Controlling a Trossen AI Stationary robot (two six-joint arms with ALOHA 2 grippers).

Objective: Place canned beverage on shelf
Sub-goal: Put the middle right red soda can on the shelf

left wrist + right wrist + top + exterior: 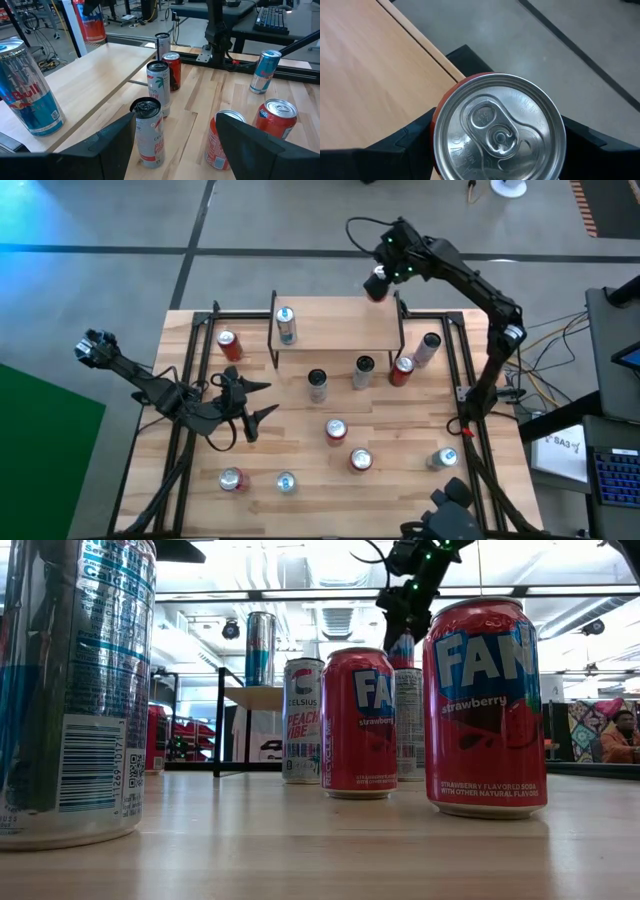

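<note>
Right gripper jaws clamped around red can beside shelf.

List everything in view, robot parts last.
shelf: one, light wood top with black legs, far middle of table
blue-silver can: one, on the shelf's left part
held can: one, red, at the shelf's far right corner
red cans: five, on the table
other cans: five, silver, white or blue, on the table
table: one, slatted wood
left gripper: open, over the table's left
right gripper: shut on the held can
</note>
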